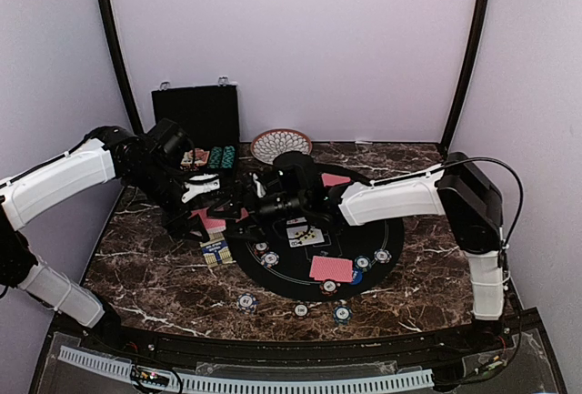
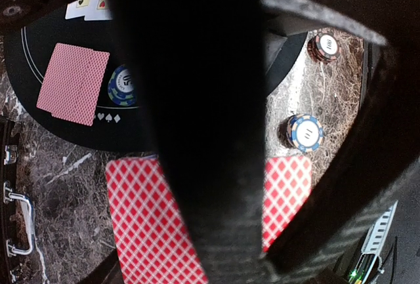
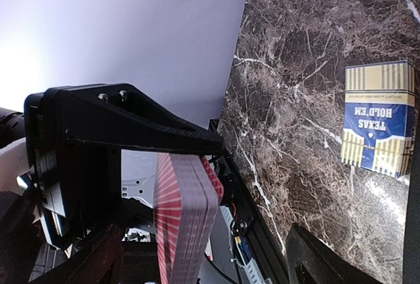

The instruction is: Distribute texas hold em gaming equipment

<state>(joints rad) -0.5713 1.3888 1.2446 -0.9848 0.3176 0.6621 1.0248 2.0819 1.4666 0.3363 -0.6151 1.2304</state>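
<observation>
Left of centre: left hand clamped on red-backed card deck; right hand spread around it. Dealing step, likely; next, pinch off 1 card.

Black case and patterned dish at marble table's rear

The left arm and right arm meet at red-backed cards.

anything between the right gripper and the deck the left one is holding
Nothing visible. The deck hangs in clear air ahead of the open right gripper; only the left gripper clamping it is alongside.
</observation>
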